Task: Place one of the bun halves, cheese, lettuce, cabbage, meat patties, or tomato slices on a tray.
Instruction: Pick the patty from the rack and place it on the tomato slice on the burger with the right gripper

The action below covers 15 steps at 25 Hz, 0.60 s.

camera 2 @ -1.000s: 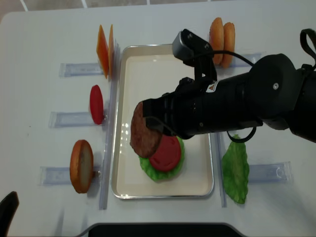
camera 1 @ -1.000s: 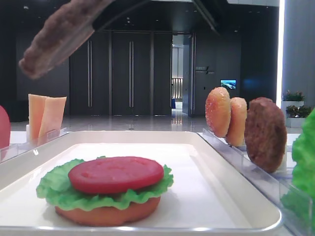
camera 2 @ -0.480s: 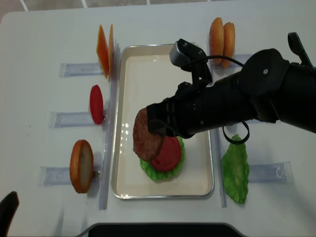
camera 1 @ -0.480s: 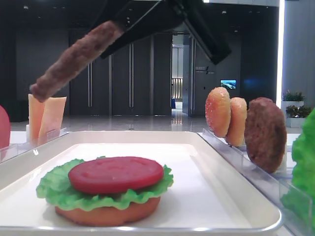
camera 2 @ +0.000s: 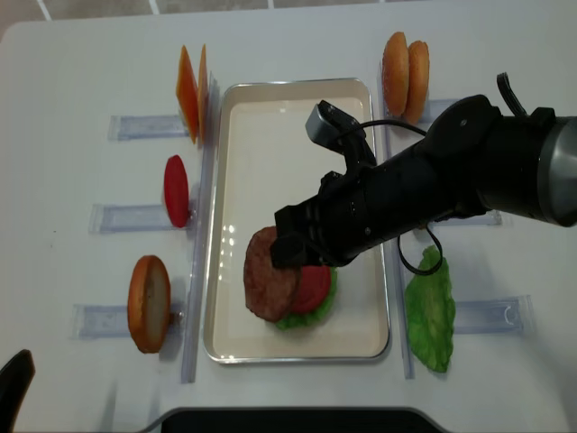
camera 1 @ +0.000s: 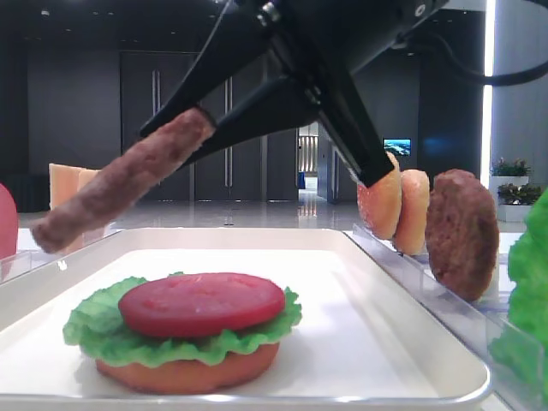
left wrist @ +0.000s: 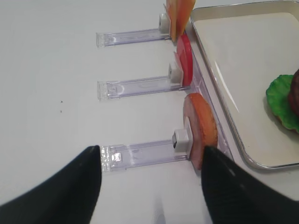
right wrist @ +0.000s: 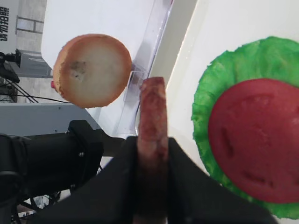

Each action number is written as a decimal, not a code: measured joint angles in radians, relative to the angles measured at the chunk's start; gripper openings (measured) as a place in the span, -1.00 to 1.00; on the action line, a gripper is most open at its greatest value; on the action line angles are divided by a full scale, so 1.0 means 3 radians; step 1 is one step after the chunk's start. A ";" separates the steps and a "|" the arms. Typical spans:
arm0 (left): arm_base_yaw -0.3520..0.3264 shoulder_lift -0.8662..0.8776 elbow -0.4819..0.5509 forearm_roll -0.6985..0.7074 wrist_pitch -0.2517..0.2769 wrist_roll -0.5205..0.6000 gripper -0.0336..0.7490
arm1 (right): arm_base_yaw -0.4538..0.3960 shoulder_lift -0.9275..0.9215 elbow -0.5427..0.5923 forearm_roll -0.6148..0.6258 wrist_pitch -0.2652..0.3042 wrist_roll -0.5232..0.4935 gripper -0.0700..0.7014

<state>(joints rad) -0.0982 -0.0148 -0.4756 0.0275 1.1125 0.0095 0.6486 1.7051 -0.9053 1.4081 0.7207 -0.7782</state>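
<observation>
**Patty held over a half-built burger on the tray**

White tabletop w/ a dark lobby behind, seen low from the table edge. A white tray [camera 2: 225,135] sits at centre. On it, toward its 6 o'clock end in the overhead view, is a stack: flat bun half [camera 1: 184,372] at bottom, ruffled green lettuce [camera 1: 94,330] over it, red tomato slice [camera 1: 201,302] on top.

The right gripper [camera 2: 288,245] is clamped on the edge of a meat patty [camera 2: 268,286], jaws pinching both flat faces. The patty hangs tilted above the stack, low end toward 9 o'clock, overlapping the tomato's 9 o'clock side from above; it isn't resting on it. The left gripper [left wrist: 152,186] has its dark fingers spread wide & empty, above the racks at 9 o'clock of the tray.

Handling, as a judgement: the patty holds its shape edge-gripped w/o sagging, so prob. stiff & light; the grainy surface should give good friction. An edge pinch works; a grip nearer centre would tilt less.

Looks: thick round dark-brown disc, rough & pebbly, reddish along the rim in the wrist view, approx. as wide as the tomato slice.

Another patty [camera 1: 462,233] stands in a rack at 3 o'clock, beside speckled buns [camera 2: 404,63].
</observation>
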 joint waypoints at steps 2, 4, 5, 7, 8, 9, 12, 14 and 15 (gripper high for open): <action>0.0000 0.0000 0.0000 0.0000 0.0000 0.0000 0.40 | -0.0087 0.0033 0.0000 0.0004 0.0099 -0.0033 -0.54; 0.0000 0.0000 0.0000 0.0000 0.0000 0.0000 0.40 | -0.0128 0.0068 0.0000 0.0004 0.0114 -0.0057 -0.54; 0.0000 0.0000 0.0000 0.0000 0.0000 0.0000 0.40 | -0.0135 0.0090 0.0000 0.0007 0.0119 -0.0079 -0.54; 0.0000 0.0000 0.0000 0.0000 0.0000 0.0000 0.40 | -0.0135 0.0138 0.0000 0.0015 0.0139 -0.0101 -0.54; 0.0000 0.0000 0.0000 0.0000 0.0000 0.0000 0.40 | -0.0135 0.0166 0.0000 0.0015 0.0154 -0.0111 -0.54; 0.0000 0.0000 0.0000 0.0000 0.0000 0.0000 0.40 | -0.0135 0.0195 0.0000 0.0015 0.0165 -0.0116 -0.54; 0.0000 0.0000 0.0000 0.0000 0.0000 0.0000 0.40 | -0.0171 0.0283 0.0000 0.0063 0.0251 -0.0188 -0.54; 0.0000 0.0000 0.0000 0.0000 0.0000 0.0000 0.40 | -0.0213 0.0320 0.0000 0.0114 0.0285 -0.0229 -0.54; 0.0000 0.0000 0.0000 0.0000 0.0000 0.0000 0.40 | -0.0241 0.0324 0.0000 0.0139 0.0294 -0.0253 -0.54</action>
<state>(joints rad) -0.0982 -0.0148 -0.4756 0.0275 1.1125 0.0095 0.5763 1.8023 -0.9053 1.4499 0.8090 -0.8541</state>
